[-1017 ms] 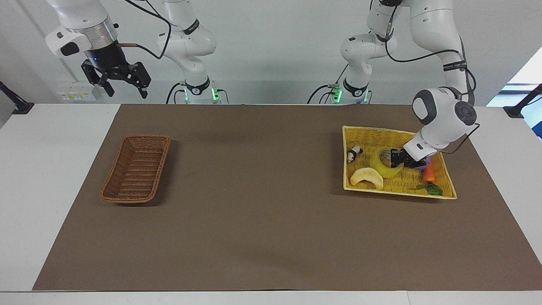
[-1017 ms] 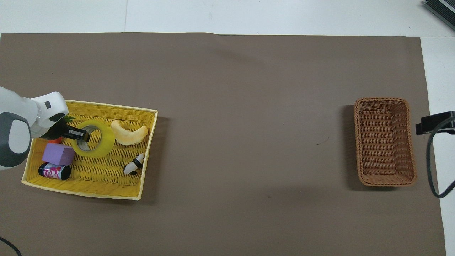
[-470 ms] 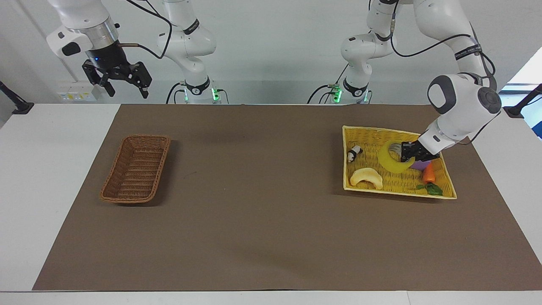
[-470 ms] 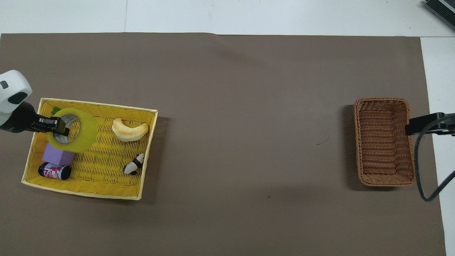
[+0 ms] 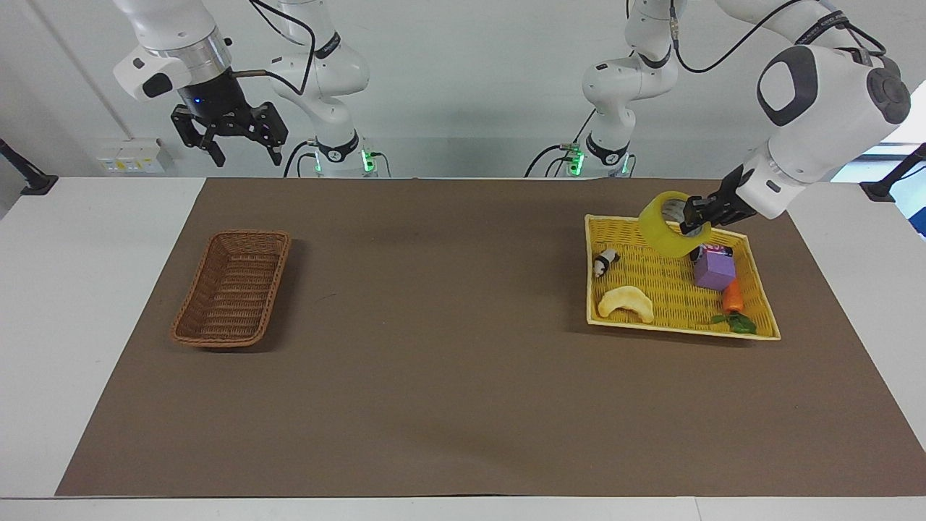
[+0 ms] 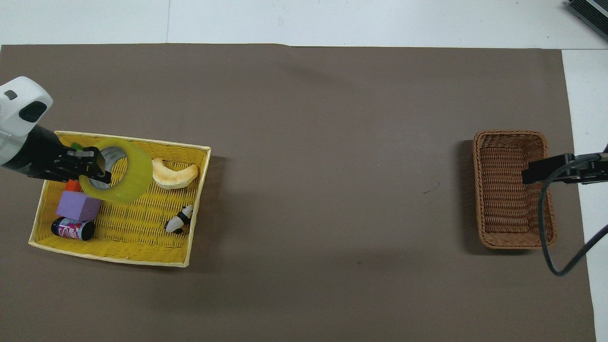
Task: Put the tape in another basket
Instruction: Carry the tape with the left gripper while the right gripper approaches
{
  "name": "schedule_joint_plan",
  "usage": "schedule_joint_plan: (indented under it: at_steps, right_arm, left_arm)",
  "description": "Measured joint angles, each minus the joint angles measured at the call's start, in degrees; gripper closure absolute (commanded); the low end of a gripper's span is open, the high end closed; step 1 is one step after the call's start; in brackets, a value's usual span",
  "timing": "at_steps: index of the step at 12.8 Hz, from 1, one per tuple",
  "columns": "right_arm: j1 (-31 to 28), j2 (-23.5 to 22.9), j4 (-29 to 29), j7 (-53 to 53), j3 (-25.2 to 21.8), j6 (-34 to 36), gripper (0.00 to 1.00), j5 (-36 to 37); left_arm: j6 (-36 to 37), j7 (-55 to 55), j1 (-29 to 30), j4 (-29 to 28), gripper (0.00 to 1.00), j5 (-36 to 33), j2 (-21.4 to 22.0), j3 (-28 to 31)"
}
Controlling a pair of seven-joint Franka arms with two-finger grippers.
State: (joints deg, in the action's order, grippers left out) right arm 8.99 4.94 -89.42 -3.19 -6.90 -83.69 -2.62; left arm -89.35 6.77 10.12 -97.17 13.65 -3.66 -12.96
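Brown mat (image 5: 448, 376), facing view alone shows tape (image 5: 667, 224) lifted clear

The left claw (image 6: 97, 167) pinches the wall of the yellow tape (image 6: 124, 178) over the yellow basket (image 6: 114, 254) (a crescent piece, toy panda, purple block and small bottle lie inside). At the right arm's end of the table (image 6: 304, 142) sits the brown basket (image 6: 508, 237), the right claw (image 6: 536, 173) over it.

White table (image 5: 87, 304) under brown mat (image 5: 448, 376); plain white wall (image 5: 463, 87) along top; socket (image 5: 130, 158) upper left; window (image 5: 901, 130) upper right.
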Motion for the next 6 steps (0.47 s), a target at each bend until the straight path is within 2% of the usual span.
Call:
schedule_joint_plan:
  at_steps: [2, 4, 6]
  right_arm:
    - [2.8, 0.51, -0.93, -1.87, 0.07, 0.0, 0.0, -1.7]
    - [6.35, 0.57, -2.14, -5.06, 0.24, -0.54, 0.0, -4.62]
    - [8.97, 0.46, -4.73, -9.5, 0.35, -4.06, 0.0, -9.26]
  left_arm:
    - [-0.4, 6.09, -1.21, 0.0, 1.0, 2.1, 0.01, -2.63]
    - [-2.96, 13.59, -5.62, -0.16, 1.0, 2.96, 0.05, -3.22]
    - [-7.32, 18.63, -10.41, -1.95, 1.0, 5.39, 0.64, -3.45]
